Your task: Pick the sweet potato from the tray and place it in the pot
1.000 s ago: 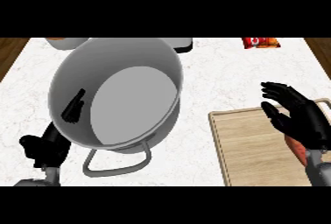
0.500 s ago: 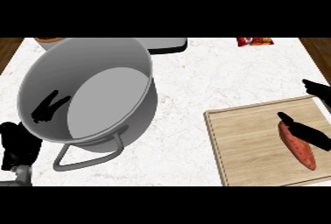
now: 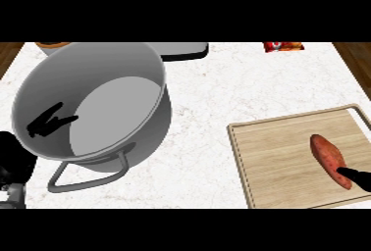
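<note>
Black fingers of the right hand (image 3: 357,177) are showing at the lower right edge of the frame, touching the lower end of the sweet potato (image 3: 331,159); whether they are spread or curled cannot be told. Sweet potato is lying on the wooden tray (image 3: 279,162), near its right rim, with bare wood to its left. Open white counter (image 3: 217,93) is separating the tray from the grey pot (image 3: 94,105) at the left. At the lower left edge, the left hand (image 3: 13,159) is sitting beside the pot, fingers unclear.
</note>
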Controlling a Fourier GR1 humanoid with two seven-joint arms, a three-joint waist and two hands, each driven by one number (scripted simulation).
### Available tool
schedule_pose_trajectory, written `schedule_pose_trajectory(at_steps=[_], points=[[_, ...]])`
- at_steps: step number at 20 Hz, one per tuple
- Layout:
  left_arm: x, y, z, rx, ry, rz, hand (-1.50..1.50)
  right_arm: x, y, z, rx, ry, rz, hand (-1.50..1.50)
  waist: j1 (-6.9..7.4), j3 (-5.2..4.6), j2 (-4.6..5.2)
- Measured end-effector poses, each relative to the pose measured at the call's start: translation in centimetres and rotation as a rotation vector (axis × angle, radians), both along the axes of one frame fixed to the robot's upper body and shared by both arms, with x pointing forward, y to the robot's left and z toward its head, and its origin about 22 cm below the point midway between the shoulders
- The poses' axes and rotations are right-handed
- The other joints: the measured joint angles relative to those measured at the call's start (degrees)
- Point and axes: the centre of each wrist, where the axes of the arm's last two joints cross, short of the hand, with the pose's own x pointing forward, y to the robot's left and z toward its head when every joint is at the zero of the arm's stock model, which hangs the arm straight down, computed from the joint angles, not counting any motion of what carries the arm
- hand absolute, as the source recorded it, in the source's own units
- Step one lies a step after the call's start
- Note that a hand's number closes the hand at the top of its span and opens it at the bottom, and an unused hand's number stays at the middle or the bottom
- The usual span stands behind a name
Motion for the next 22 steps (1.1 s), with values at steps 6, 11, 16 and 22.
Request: schedule_pose_trajectory(at_steps=[6, 11, 16, 22], points=[[0.3, 0.0, 0.4, 0.011, 0.008, -0.006, 0.00, -0.9, 0.1, 3.9, -0.187, 0.245, -0.011, -1.50, 0.44, -0.11, 0.20], [0.6, -0.5, 0.5, 0.009, 0.006, -0.019, 0.00, -1.3, 1.6, 6.2, -0.258, 0.484, 0.004, -1.50, 1.39, -0.15, 0.42], [1.0, -0.8, 0.7, 0.011, 0.010, -0.014, 0.00, -1.5, 2.7, 7.6, -0.283, 0.627, 0.000, -1.50, 1.96, -0.01, 0.40], [1.3, -1.0, 0.6, 0.010, 0.013, -0.008, 0.00, -1.4, 2.8, 7.7, -0.290, 0.711, -0.053, -1.50, 2.46, 0.13, 0.36]])
